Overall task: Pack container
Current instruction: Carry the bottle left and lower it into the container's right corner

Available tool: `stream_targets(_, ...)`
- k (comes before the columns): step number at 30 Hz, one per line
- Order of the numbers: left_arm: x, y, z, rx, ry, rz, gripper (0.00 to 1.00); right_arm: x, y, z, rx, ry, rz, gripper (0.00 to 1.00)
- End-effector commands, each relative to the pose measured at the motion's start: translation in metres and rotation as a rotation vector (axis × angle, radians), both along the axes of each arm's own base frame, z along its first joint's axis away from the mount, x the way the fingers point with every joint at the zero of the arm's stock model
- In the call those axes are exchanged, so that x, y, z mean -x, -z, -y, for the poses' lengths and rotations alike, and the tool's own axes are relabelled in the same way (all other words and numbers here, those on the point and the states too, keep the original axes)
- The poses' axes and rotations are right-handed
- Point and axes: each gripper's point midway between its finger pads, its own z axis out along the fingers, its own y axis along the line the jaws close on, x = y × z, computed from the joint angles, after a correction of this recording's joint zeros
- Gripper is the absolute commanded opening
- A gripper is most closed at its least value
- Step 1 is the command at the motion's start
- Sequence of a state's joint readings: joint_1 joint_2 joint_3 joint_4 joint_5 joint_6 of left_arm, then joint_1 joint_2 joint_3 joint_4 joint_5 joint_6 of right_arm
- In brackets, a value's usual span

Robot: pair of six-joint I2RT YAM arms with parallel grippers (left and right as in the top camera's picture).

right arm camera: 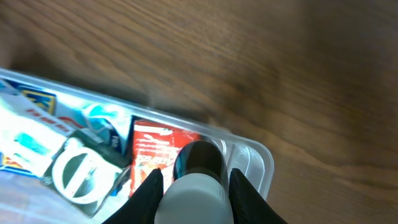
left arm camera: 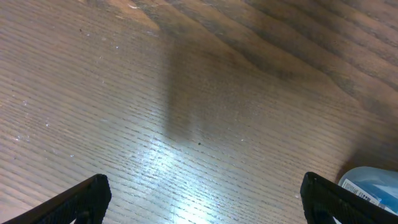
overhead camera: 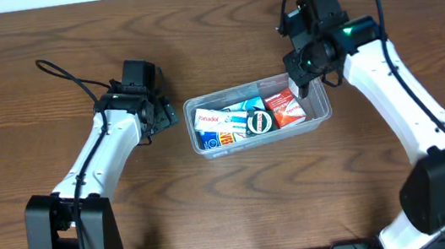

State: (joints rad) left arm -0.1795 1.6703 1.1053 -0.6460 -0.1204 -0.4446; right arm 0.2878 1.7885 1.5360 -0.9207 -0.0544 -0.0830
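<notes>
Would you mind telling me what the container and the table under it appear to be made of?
The container: clear, glossy plastic, apparently; the boxes inside show through its walls. The table: wood or wood-look laminate, brown with visible grain and a slight sheen.

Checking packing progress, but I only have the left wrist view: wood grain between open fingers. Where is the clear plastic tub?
Observer: The clear rectangular plastic tub sits mid-table, just beside the left gripper.
Operator: Anything in it?
Observer: A blue-and-white cardboard box, a round green-and-white item and a red cardboard box.
Operator: And the right arm?
Observer: The right gripper holds a white cylindrical bottle over the tub's right end.
</notes>
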Motion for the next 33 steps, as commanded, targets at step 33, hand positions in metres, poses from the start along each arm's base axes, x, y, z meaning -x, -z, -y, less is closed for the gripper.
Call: stream_targets(33, 0.0, -0.001, -0.004, -0.024, 0.003, 0.004, 0.98, 0.0, 0.051, 0.012, 0.06, 0.129, -0.034, 0.24)
